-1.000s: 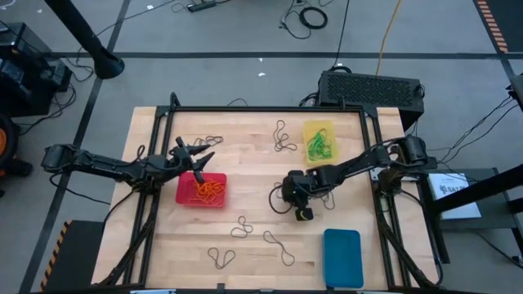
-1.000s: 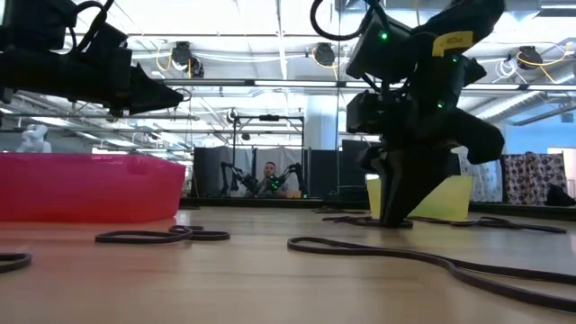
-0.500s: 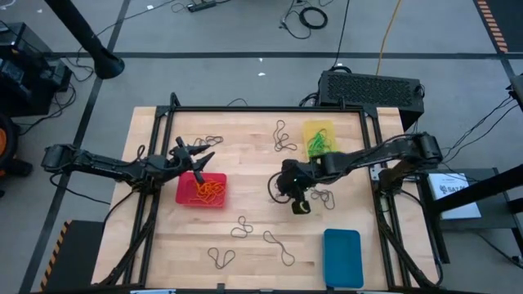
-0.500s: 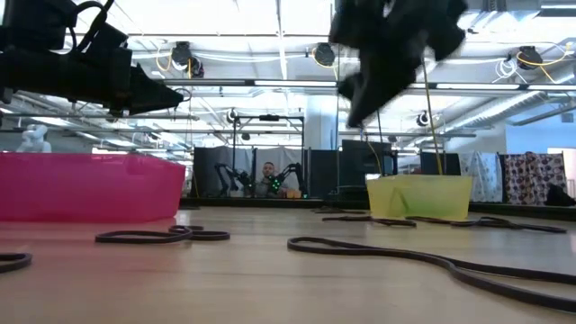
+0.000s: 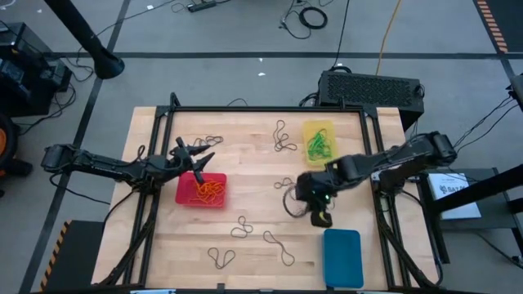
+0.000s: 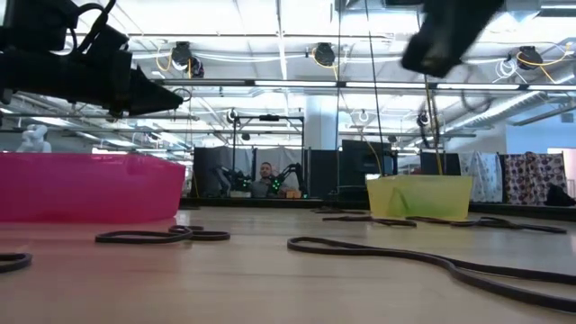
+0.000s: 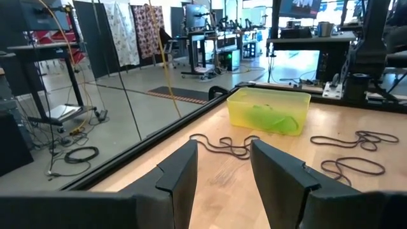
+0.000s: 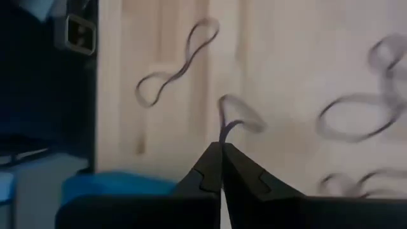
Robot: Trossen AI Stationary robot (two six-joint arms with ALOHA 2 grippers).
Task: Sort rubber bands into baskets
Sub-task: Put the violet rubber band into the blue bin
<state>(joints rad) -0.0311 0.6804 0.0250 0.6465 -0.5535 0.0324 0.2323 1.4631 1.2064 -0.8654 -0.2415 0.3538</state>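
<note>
No readable labels or writing. Blue basket (image 5: 342,258) just beside right gripper (image 5: 320,217), pinched tight on 1 dark rubber band (image 8: 234,118) dangling from its tips. Left gripper (image 5: 198,155) partly open, empty, over red basket (image 5: 201,190).

Wooden surface (image 5: 253,171) bordered by a black metal frame (image 5: 270,109). A black perforated box (image 5: 372,87) sits on the grey floor just beyond the far edge, with coiled cables (image 5: 310,16) farther off. A seated person (image 6: 266,177) is visible in the room behind.
</note>
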